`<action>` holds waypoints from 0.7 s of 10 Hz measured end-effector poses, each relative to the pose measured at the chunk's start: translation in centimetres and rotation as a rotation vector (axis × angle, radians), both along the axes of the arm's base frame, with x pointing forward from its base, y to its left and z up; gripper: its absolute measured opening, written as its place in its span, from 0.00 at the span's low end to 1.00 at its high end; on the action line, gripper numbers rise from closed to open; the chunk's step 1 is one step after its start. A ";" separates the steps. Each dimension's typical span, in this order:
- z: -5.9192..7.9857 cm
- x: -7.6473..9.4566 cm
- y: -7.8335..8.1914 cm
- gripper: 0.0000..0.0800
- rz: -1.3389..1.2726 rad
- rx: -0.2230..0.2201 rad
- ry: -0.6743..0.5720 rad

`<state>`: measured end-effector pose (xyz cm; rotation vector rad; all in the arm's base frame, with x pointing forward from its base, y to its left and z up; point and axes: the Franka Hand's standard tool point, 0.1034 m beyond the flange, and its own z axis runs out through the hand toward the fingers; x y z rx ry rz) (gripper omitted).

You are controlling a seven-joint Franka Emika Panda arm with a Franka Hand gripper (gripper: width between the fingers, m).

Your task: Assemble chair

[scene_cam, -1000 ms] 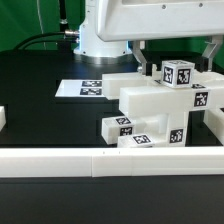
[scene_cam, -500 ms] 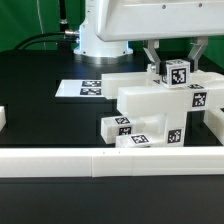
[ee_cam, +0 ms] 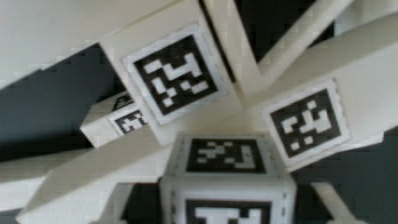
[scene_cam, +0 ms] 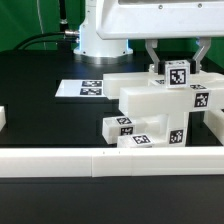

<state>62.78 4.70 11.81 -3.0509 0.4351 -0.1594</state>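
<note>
Gripper (scene_cam: pixel 176 56) hangs over the chair (scene_cam: pixel 150 108), which sits on the exterior view's right of the black table (scene_cam: pixel 40 105). The jaws are closed on the top cube, one finger (scene_cam: pixel 152 56) on each side. One finger touches the cube's right side. On its left side the other finger touches too.

Edges: the rail (scene_cam: pixel 100 160) runs along the near side, just beside the chair's lowest blocks. The marker board (scene_cam: pixel 85 88) lies flat near the chair, on the exterior view's left. You have open table left of the board, out to a small white block (scene_cam: pixel 3 118) at the frame edge.

Markings: square black-and-white tags on the cube, the chair's faces and the board. The wrist view shows six tags (ee_cam: pixel 178 75) up close, patterns only.
</note>
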 end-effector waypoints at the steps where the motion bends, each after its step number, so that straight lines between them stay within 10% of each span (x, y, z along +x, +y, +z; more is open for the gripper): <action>1: 0.0 0.0 0.0 0.36 -0.113 0.018 0.000; 7: 0.0 0.0 0.5 0.36 -0.593 0.074 0.021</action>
